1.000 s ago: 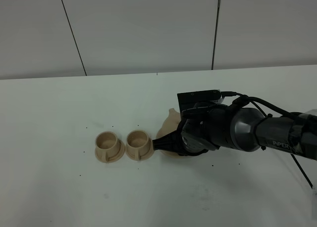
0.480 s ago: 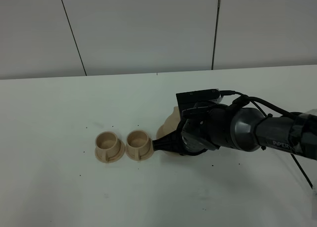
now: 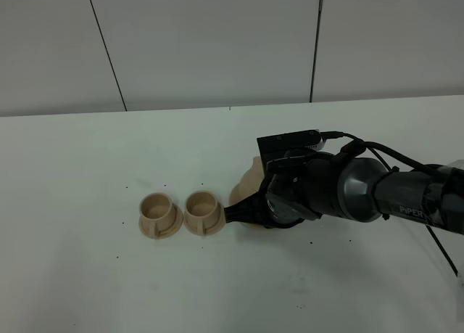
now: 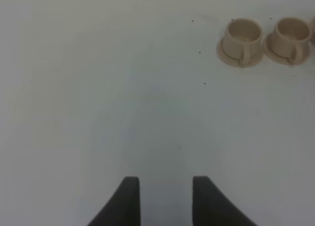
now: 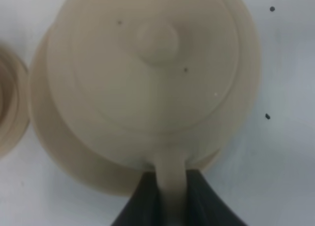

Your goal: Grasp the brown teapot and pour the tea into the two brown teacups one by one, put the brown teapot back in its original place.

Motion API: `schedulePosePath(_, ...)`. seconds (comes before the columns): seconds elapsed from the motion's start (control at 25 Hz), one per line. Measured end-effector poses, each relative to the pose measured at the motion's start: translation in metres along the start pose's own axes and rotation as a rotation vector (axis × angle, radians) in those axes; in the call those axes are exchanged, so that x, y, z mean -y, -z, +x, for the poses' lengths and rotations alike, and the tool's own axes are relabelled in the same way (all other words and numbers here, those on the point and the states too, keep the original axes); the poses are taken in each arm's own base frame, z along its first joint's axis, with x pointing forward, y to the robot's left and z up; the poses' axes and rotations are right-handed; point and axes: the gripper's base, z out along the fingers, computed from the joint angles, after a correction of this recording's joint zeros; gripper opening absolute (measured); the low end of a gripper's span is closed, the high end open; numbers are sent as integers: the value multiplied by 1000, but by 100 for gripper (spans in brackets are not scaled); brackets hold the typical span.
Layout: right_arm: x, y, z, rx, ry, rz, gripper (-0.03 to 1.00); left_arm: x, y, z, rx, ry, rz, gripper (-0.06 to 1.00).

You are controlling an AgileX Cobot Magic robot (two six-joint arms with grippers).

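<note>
The brown teapot [image 5: 147,73] sits on its wide saucer [image 5: 64,157]. In the high view the teapot [image 3: 250,179] is mostly hidden behind my right arm. My right gripper [image 5: 171,181] is shut on the teapot's loop handle [image 5: 170,169], with one finger tight against each side. In the high view the right gripper [image 3: 238,213] is just right of the cups. The two brown teacups [image 3: 159,215] [image 3: 204,212] stand side by side on their small saucers, left of the teapot. My left gripper [image 4: 162,199] is open and empty above bare table, well away from the cups [image 4: 242,39] [image 4: 290,38].
The white table [image 3: 87,159] runs back to a pale panelled wall. The near cup's saucer [image 5: 9,108] lies close beside the teapot's saucer. A cable [image 3: 442,249] trails from my right arm on the right.
My right arm has edged very slightly to the left at the teapot. The cups have not moved.
</note>
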Motion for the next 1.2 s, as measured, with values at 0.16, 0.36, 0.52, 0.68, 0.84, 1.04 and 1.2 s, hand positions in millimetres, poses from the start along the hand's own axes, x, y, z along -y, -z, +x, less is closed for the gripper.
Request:
schedulePosePath(0.16,0,2,0,4,25,11,9,0,0,0,0,0,0,33)
schedulePosePath(0.36,1,6,-1,-1,39,25,9,0,0,0,0,1,0,33)
schedulePosePath(0.52,-2,6,1,-5,58,27,9,0,0,0,0,1,0,33)
schedulePosePath(0.68,-7,8,4,-4,85,29,9,0,0,0,0,1,0,33)
schedulePosePath(0.84,-10,14,3,4,94,26,9,0,0,0,0,1,0,33)
schedulePosePath(1.04,-10,28,-2,25,118,25,9,0,0,0,0,1,0,33)
schedulePosePath(1.2,-8,35,-4,20,144,34,9,0,0,0,0,1,0,33)
